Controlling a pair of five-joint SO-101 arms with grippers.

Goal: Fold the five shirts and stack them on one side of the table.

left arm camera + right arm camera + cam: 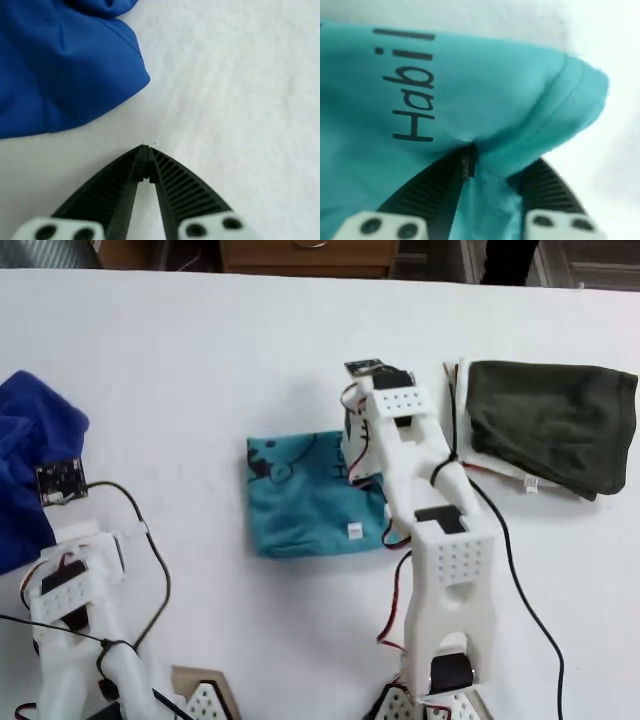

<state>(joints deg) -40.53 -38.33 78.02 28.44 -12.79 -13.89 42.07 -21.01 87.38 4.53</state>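
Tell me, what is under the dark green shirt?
A white cloth with a red edge peeks out under the dark green shirt. The shirt covers the rest, so whether more lies below cannot be seen.
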